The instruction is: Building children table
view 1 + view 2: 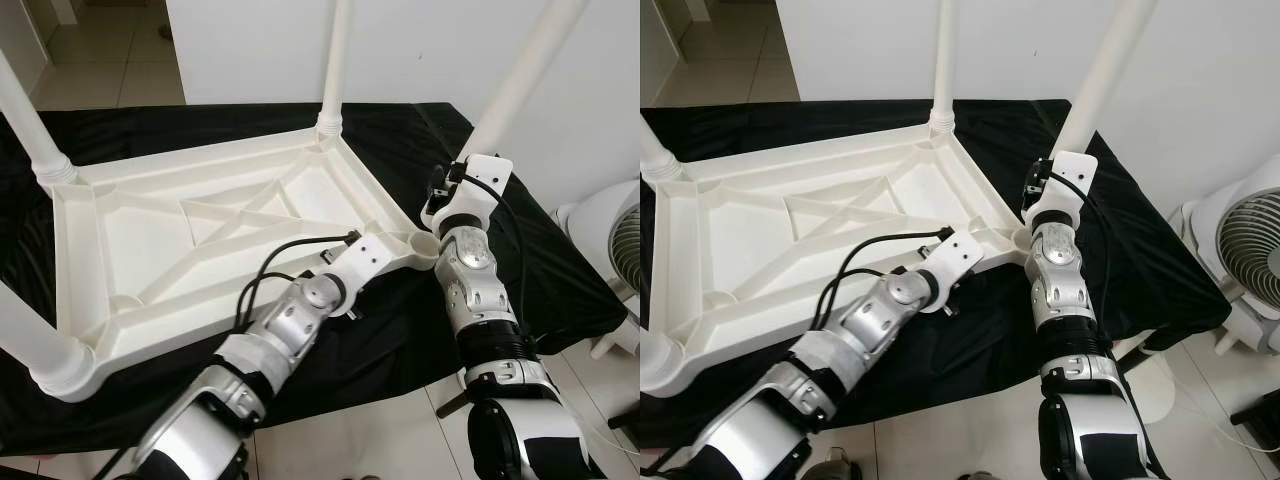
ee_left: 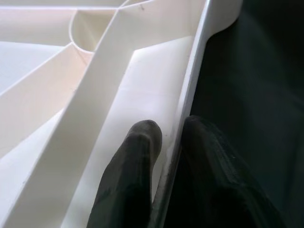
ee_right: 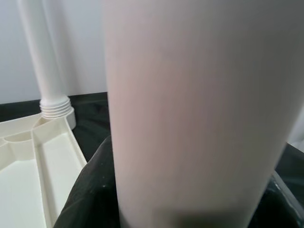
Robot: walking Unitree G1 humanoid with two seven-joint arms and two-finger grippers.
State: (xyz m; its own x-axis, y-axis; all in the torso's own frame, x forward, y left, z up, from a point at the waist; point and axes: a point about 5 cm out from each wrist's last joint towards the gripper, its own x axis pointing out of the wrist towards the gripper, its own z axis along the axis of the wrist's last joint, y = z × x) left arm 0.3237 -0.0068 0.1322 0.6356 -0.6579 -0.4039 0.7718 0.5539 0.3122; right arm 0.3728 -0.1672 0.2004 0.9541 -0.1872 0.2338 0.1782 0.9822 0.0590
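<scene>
Tabletop (image 1: 200, 240) lying inverted on black cloth (image 1: 400, 330), three legs already standing in corners. Left hand (image 2: 166, 156) pinching near rim. Right hand (image 1: 445, 195) wrapping fourth leg (image 1: 520, 80) at near-right corner socket, fingers hidden, closure unclear. Plastic looking light, stiff, slick; gripping leg low seems best. Fan (image 1: 1245, 250) crowding right side; wall close behind.

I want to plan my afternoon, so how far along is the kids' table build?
Three legs stand in the upside-down tabletop. The right claw holds the fourth leg at the near right corner; the left claw pinches the tabletop's rim. Left: seating that leg and flipping the table.
</scene>
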